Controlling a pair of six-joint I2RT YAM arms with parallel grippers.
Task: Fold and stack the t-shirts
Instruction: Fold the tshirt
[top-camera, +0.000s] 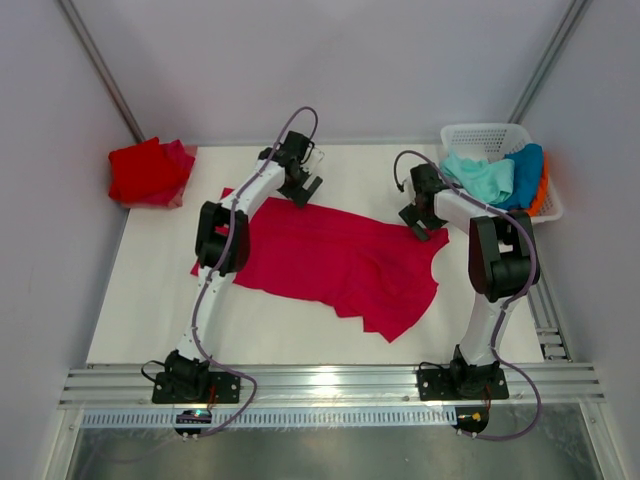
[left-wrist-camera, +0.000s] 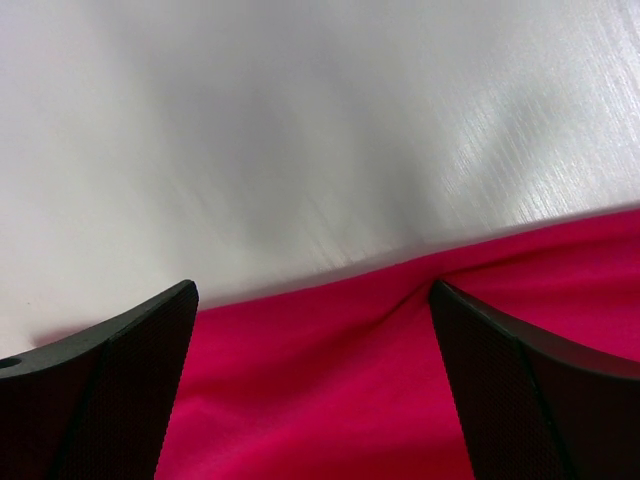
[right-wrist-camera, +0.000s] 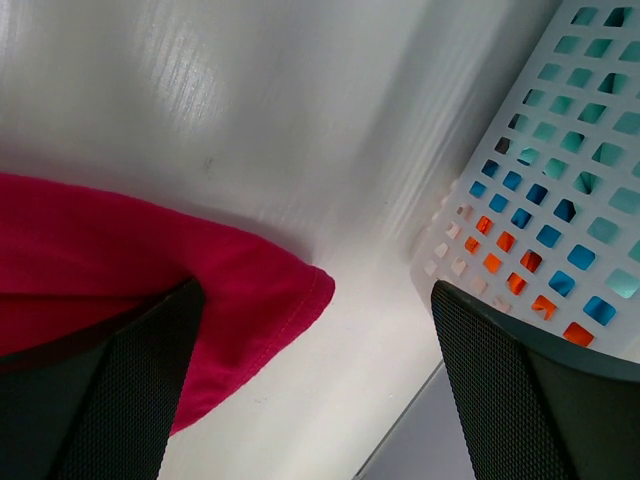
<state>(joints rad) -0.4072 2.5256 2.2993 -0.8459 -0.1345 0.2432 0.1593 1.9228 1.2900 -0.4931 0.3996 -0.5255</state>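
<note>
At the worktop's (top-camera: 150, 310) far left corner a red t-shirt (top-camera: 148, 172) lies folded, which I judge to be the start of the stack. The left gripper (top-camera: 304, 188), fingers spread wide and pinching nothing, is poised at the far edge of the crimson-pink t-shirt (top-camera: 340, 262), which is lying across the middle and already folded in half lengthwise. The right gripper (top-camera: 420, 224), equally spread and empty, sits over that shirt's right tip beside the basket (top-camera: 475, 130) in the far right corner, where the mint-green (top-camera: 480, 178), blue (top-camera: 525, 168) and orange (top-camera: 543, 192) tees wait, so most folding remains.
</note>
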